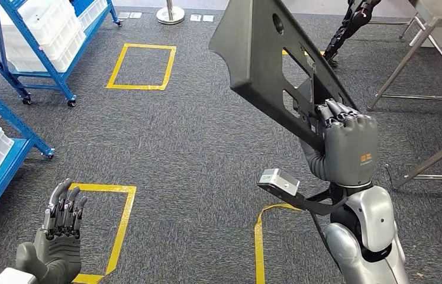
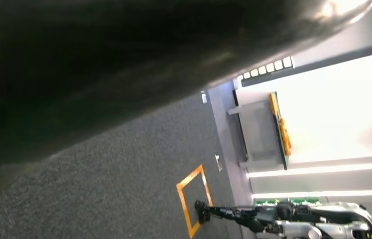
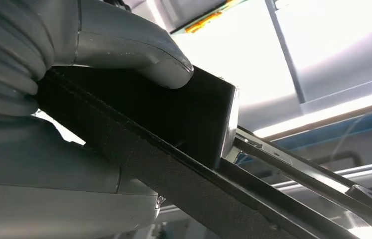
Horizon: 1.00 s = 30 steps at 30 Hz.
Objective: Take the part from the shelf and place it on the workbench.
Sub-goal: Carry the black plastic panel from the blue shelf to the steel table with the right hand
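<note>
Carriage of the part (image 1: 265,53) was under way: the dark grey panel stood upper centre of the head view, tilted, its lower edge gripped in the right hand (image 1: 348,142) at right of centre. In the right wrist view the thumb (image 3: 134,50) pressed one face while the fingers wrapped the other, likely to keep the long panel clear of the floor. Low at the lower left, the left hand (image 1: 58,236) held nothing, its fingers apart. Blue shelf (image 1: 23,53) racks stood along the left edge; metal counter legs (image 1: 407,59) showed upper right, probably the goal.
</note>
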Each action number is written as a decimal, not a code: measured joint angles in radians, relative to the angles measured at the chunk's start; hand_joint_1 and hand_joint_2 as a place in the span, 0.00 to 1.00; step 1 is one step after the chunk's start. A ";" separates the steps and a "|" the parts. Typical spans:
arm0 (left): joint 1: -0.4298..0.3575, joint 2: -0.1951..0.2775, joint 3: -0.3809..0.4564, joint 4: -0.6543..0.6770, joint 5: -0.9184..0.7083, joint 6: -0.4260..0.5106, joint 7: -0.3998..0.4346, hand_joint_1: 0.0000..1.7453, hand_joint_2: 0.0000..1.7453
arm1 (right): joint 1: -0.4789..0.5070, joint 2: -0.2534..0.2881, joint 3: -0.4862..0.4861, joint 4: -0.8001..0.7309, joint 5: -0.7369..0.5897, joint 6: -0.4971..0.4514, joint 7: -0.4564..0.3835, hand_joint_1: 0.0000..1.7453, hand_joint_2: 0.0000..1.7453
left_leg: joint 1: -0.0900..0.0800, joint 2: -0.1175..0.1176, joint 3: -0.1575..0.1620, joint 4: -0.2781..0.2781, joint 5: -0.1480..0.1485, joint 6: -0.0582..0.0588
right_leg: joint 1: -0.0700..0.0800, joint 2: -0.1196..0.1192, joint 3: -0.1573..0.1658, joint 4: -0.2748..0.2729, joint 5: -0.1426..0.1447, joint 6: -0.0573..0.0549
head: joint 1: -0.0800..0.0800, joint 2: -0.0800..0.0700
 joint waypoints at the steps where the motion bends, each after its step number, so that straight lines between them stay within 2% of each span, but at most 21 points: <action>1: 0.000 0.000 0.000 0.000 0.000 0.001 0.001 0.00 0.00 | 0.000 0.000 0.000 0.000 0.000 0.001 0.000 1.00 1.00 | 0.000 0.004 0.000 0.003 -0.003 -0.007 | -0.002 -0.010 0.042 -0.076 0.023 0.012 | 0.000 0.000; 2: -0.001 0.000 0.000 0.000 0.000 0.002 0.001 0.00 0.00 | -0.001 0.000 0.000 0.001 0.000 0.001 0.000 1.00 1.00 | 0.000 0.007 -0.001 0.008 -0.006 -0.014 | -0.003 -0.015 0.077 -0.138 0.041 0.015 | 0.001 0.000; 3: -0.001 0.000 0.000 0.000 0.000 0.003 0.002 0.00 0.00 | -0.001 0.000 -0.001 0.001 0.000 0.001 0.000 1.00 1.00 | -0.001 0.009 -0.003 0.011 -0.008 -0.021 | -0.002 -0.018 0.097 -0.174 0.050 0.010 | 0.001 0.000; 5: -0.001 0.001 -0.001 0.001 0.002 0.005 0.003 0.00 0.00 | -0.002 -0.002 -0.001 0.002 0.000 0.002 0.000 1.00 1.00 | -0.002 0.013 -0.004 0.014 -0.007 -0.031 | 0.003 -0.008 0.101 -0.183 0.052 -0.016 | -0.002 0.000; 7: -0.001 0.003 -0.001 0.001 0.003 0.007 0.003 0.00 0.00 | -0.003 -0.003 -0.002 0.002 0.000 0.002 0.000 1.00 1.00 | 0.001 0.010 -0.007 0.022 -0.017 -0.041 | 0.002 -0.002 0.099 -0.182 0.054 -0.037 | -0.004 0.000; 9: -0.001 0.005 -0.001 0.001 0.005 0.008 0.003 0.00 0.00 | -0.003 -0.004 -0.003 0.002 0.001 0.002 0.000 1.00 1.00 | 0.004 -0.005 -0.037 0.094 -0.067 -0.047 | 0.001 0.005 0.100 -0.184 0.056 -0.054 | -0.006 0.000; 11: -0.001 0.007 -0.001 0.004 0.008 0.010 0.003 0.00 0.00 | -0.002 -0.004 -0.003 0.002 0.005 0.002 0.000 1.00 1.00 | 0.005 -0.018 -0.098 0.232 -0.134 -0.048 | 0.007 0.012 0.099 -0.184 0.056 -0.063 | -0.006 0.000; 12: 0.000 0.007 0.000 0.006 0.010 0.011 0.003 0.00 0.00 | 0.000 -0.004 -0.003 0.002 0.007 0.001 0.000 1.00 1.00 | 0.005 -0.020 -0.124 0.287 -0.151 -0.046 | 0.011 0.018 0.099 -0.183 0.056 -0.065 | -0.006 0.000; 13: 0.000 0.007 0.000 0.008 0.012 0.013 0.003 0.00 0.00 | 0.002 -0.004 -0.003 0.002 0.011 0.001 0.000 1.00 1.00 | 0.004 -0.021 -0.137 0.310 -0.150 -0.041 | 0.015 0.024 0.100 -0.183 0.056 -0.066 | -0.006 0.000; 14: 0.001 0.008 0.000 0.009 0.015 0.015 0.002 0.00 0.00 | 0.004 -0.004 -0.003 0.002 0.015 0.000 0.000 1.00 1.00 | 0.003 -0.024 -0.130 0.292 -0.128 -0.035 | 0.018 0.032 0.101 -0.183 0.056 -0.066 | -0.006 0.000; 16: 0.003 0.008 0.000 0.011 0.019 0.016 -0.004 0.00 0.00 | 0.009 -0.004 -0.003 0.001 0.023 -0.002 0.000 1.00 1.00 | -0.002 -0.045 -0.070 0.164 -0.053 -0.020 | 0.020 0.047 0.107 -0.183 0.055 -0.067 | -0.006 0.000; 18: 0.005 0.007 0.000 0.014 0.021 0.016 -0.014 0.00 0.00 | 0.015 -0.004 -0.003 -0.001 0.032 -0.008 0.001 1.00 1.00 | -0.006 -0.073 -0.019 0.059 -0.009 -0.010 | 0.021 0.059 0.106 -0.182 0.055 -0.067 | -0.005 0.000; 19: 0.007 0.007 0.000 0.015 0.021 0.016 -0.018 0.00 0.00 | 0.020 -0.004 -0.003 -0.002 0.036 -0.011 0.001 1.00 1.00 | -0.008 -0.080 -0.011 0.040 -0.006 -0.009 | 0.020 0.064 0.103 -0.182 0.056 -0.065 | -0.007 0.000; 21: 0.012 0.006 0.000 0.018 0.021 0.016 -0.024 0.00 0.00 | 0.033 -0.004 -0.004 -0.006 0.041 -0.015 0.002 1.00 1.00 | -0.010 -0.070 -0.008 0.026 -0.006 -0.008 | 0.016 0.074 0.094 -0.183 0.060 -0.058 | -0.011 0.000; 23: 0.014 0.005 0.000 0.019 0.021 0.013 -0.030 0.00 0.00 | 0.044 -0.004 -0.005 -0.012 0.048 -0.021 0.002 1.00 1.00 | -0.006 -0.056 -0.004 0.008 -0.001 -0.005 | 0.018 0.059 0.074 -0.160 0.047 -0.054 | -0.010 0.000; 24: 0.017 0.003 0.001 0.020 0.020 0.009 -0.035 0.00 0.00 | 0.050 -0.004 -0.005 -0.015 0.054 -0.026 0.002 1.00 1.00 | -0.004 -0.049 -0.002 0.002 0.003 -0.003 | 0.019 0.045 0.053 -0.121 0.027 -0.055 | -0.009 0.000; 26: 0.024 -0.003 0.003 0.025 0.015 -0.003 -0.048 0.00 0.00 | 0.068 -0.004 -0.006 -0.021 0.067 -0.044 0.001 1.00 1.00 | -0.003 -0.034 -0.003 0.000 0.005 -0.001 | 0.017 0.021 -0.008 0.011 -0.028 -0.054 | -0.006 0.000; 27: 0.028 -0.007 0.005 0.029 0.012 -0.009 -0.054 0.00 0.00 | 0.081 -0.004 -0.006 -0.023 0.073 -0.052 0.001 1.00 1.00 | -0.003 -0.027 -0.003 0.000 0.005 -0.001 | 0.016 0.016 -0.036 0.074 -0.050 -0.051 | -0.006 0.000; 28: 0.032 -0.011 0.007 0.034 0.008 -0.016 -0.061 0.00 0.00 | 0.095 -0.003 -0.007 -0.025 0.078 -0.059 0.001 1.00 1.00 | -0.002 -0.019 -0.003 0.000 0.004 -0.001 | 0.014 0.014 -0.050 0.107 -0.057 -0.044 | -0.006 0.000; 29: 0.035 -0.014 0.009 0.037 0.005 -0.021 -0.066 0.00 0.00 | 0.107 -0.003 -0.007 -0.028 0.081 -0.064 0.000 1.00 1.00 | -0.002 -0.013 -0.004 0.000 0.004 -0.002 | 0.012 0.011 -0.045 0.100 -0.051 -0.034 | -0.006 0.000; 30: 0.038 -0.017 0.010 0.041 0.003 -0.025 -0.069 0.00 0.00 | 0.116 -0.003 -0.008 -0.031 0.084 -0.067 0.000 1.00 1.00 | -0.001 -0.007 -0.003 0.000 0.004 -0.003 | 0.010 0.007 -0.015 0.047 -0.031 -0.023 | -0.006 0.000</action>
